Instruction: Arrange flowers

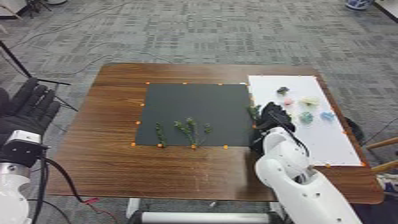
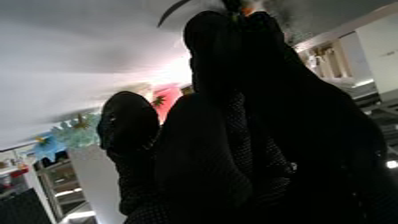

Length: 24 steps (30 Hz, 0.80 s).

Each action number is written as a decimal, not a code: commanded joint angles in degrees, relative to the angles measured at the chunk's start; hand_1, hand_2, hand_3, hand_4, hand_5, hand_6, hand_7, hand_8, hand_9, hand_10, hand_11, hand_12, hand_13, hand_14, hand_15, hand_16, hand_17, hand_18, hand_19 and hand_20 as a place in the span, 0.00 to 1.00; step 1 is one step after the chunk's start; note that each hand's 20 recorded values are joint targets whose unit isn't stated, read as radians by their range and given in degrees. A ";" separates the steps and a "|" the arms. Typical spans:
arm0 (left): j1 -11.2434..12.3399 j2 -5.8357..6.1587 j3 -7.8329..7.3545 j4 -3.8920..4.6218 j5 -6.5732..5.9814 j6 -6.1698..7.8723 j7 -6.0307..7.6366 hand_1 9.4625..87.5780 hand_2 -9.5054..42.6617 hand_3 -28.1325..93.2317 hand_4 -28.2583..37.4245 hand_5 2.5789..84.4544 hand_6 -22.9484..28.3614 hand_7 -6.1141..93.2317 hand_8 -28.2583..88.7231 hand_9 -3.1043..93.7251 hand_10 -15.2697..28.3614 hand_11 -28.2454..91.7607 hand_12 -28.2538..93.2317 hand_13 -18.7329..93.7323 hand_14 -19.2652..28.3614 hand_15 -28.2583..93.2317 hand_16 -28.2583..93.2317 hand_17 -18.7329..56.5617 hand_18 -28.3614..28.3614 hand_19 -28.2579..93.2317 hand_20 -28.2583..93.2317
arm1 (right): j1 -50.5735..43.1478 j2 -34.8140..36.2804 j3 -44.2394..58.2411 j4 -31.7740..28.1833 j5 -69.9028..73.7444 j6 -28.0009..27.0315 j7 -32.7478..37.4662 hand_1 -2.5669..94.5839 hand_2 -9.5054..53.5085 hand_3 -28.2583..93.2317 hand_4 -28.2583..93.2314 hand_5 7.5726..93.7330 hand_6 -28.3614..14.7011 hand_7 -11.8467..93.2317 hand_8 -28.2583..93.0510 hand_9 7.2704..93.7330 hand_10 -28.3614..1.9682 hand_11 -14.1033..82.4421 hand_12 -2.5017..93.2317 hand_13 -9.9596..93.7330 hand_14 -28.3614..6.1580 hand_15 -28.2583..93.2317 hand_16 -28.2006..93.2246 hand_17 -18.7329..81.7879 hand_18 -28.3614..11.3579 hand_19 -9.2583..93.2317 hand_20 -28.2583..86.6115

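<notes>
Right hand (image 1: 274,117), right of the head view's centre, pinches a green sprig (image 1: 254,113), likely light, bendy, best gripped low; left hand (image 1: 32,109) lies open.

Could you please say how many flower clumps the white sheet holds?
5: dark clump farthest; pink clump left, yellow clump right; nearer, green clump left, blue clump right. Some may be hidden.

Four pale flowers (image 1: 306,118), one dark clump (image 1: 282,90), four sprigs (image 1: 161,133).
</notes>
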 commanded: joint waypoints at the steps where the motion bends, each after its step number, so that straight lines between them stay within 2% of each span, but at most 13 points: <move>1: 0.62 -0.12 -0.61 -0.12 0.21 0.28 -0.44 0.18 0.50 0.79 0.00 0.40 0.58 0.11 0.19 0.34 0.60 0.30 0.31 0.34 0.61 0.34 0.20 0.21 0.60 0.34 0.30 | -3.60 -0.12 1.10 -7.07 5.73 8.08 -0.41 0.67 0.00 0.83 0.00 0.64 0.53 0.47 0.34 0.96 0.70 0.36 0.57 0.98 0.78 0.79 0.55 0.74 0.14 1.00 0.56; 6: -0.34 0.20 -0.27 0.27 0.54 -0.08 -0.87 0.18 0.50 0.78 0.00 0.40 0.58 0.11 0.19 0.34 0.60 0.30 0.31 0.34 0.61 0.34 0.20 0.21 0.60 0.34 0.30 | -5.81 -0.36 0.74 -11.43 12.14 13.27 -2.18 0.67 0.00 0.83 0.01 0.64 0.53 0.49 0.34 0.96 0.69 0.36 0.57 0.98 0.78 0.79 0.56 0.74 0.14 1.00 0.56; 12: -0.64 0.45 -0.08 0.36 0.58 -0.28 -0.86 0.18 0.50 0.78 0.00 0.40 0.58 0.11 0.19 0.34 0.61 0.30 0.31 0.34 0.61 0.34 0.20 0.21 0.60 0.34 0.30 | -7.13 -2.15 -1.00 -12.74 15.88 13.83 -3.90 0.67 0.00 0.83 0.01 0.64 0.54 0.50 0.34 0.96 0.68 0.37 0.56 0.98 0.77 0.78 0.55 0.74 0.14 1.00 0.55; 24: -2.97 1.14 1.62 1.16 0.94 -0.36 -1.42 0.18 0.51 0.78 0.00 0.39 0.58 0.11 0.18 0.34 0.60 0.30 0.31 0.33 0.60 0.34 0.20 0.21 0.59 0.34 0.30 | -5.47 -7.92 -6.45 -3.66 8.65 11.48 0.22 0.67 0.00 0.83 0.01 0.63 0.54 0.52 0.33 0.95 0.68 0.37 0.55 0.98 0.77 0.78 0.55 0.74 0.13 1.00 0.55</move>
